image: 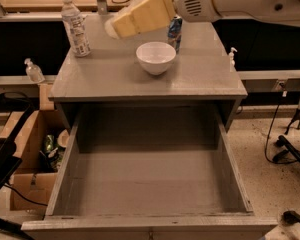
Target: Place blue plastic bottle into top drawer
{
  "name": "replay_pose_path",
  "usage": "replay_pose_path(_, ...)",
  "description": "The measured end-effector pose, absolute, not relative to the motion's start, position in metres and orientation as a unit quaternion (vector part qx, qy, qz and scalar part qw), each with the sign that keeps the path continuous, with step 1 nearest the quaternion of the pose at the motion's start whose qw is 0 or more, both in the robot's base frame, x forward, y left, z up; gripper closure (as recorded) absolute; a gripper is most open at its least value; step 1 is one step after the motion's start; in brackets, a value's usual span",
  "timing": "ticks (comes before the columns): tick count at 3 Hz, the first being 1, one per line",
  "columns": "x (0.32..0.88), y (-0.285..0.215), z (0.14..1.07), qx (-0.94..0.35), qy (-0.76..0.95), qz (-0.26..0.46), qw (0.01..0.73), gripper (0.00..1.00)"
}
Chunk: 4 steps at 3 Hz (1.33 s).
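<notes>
The gripper (112, 29) is held in the air above the cabinet top (205, 76), between the bottle (75, 28) and the bowl (155, 58). Its pale wedge is angled down and to the left, toward the bottle. Nothing is seen carried in it, and it is kept apart from the bottle. Whether it is parted or closed cannot be told from this view.

The bottle is stood upright at the back left corner of the cabinet top, with its cap on, well apart from the bowl. The arm is carried high, and this is judged to be so that the bowl and the can (175, 31) just behind it are passed over rather than knocked. The downward tilt is judged to be set for a grasp on the side of the bottle.

3 containers can be made out. The drawer (150, 223) is pulled out below the cabinet top and left open from above, so that a bottle can be lowered straight in; nothing is seen inside it. The bowl is shown white inside, with no contents visible. A cardboard box (27, 186) is set on the floor at the left, and a jumble of small items is seen in it that cannot be identified.

Neither of the 2 steps, grasping and placing, is judged to be done yet.
</notes>
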State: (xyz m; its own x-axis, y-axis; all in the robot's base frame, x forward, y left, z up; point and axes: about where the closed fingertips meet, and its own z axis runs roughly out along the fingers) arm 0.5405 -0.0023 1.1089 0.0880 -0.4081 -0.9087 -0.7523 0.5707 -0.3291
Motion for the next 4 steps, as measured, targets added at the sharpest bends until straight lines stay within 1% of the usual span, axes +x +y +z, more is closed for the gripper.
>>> replay_pose_path(1,0.535,-0.008,1.108,-0.446,0.659,0.141,0.589,0.00)
replay_pose_path(2,0.557,0.007,1.089,-0.440,0.663,0.140,0.589,0.00)
replay_pose_path(4,0.674,0.061,1.034,-0.417,0.664,0.122,0.608,0.00)
